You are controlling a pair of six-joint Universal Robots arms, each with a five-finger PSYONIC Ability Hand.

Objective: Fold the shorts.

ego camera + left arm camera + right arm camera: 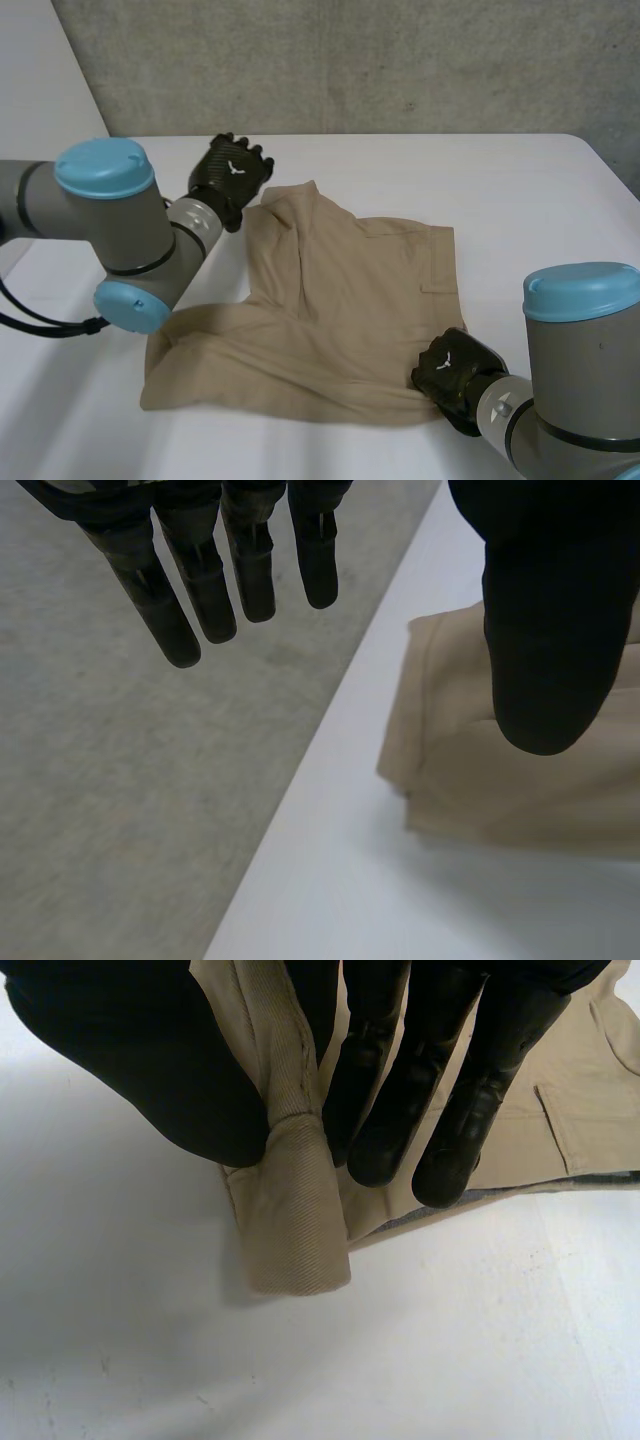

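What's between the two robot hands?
Head view: just the tan shorts, from the left robot hand to the right robot hand, which pinches a corner.

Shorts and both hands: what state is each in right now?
Shorts: partly folded and rumpled, lying on the white table.
Left hand: open, fingers straight, at the shorts' far corner, holding nothing.
Right hand: shut on the shorts' near edge, cloth pinched between thumb and fingers.

Left hand [232, 178] open, fingers [210, 590] straight; right hand [455, 370] pinching shorts [350, 290] corner.
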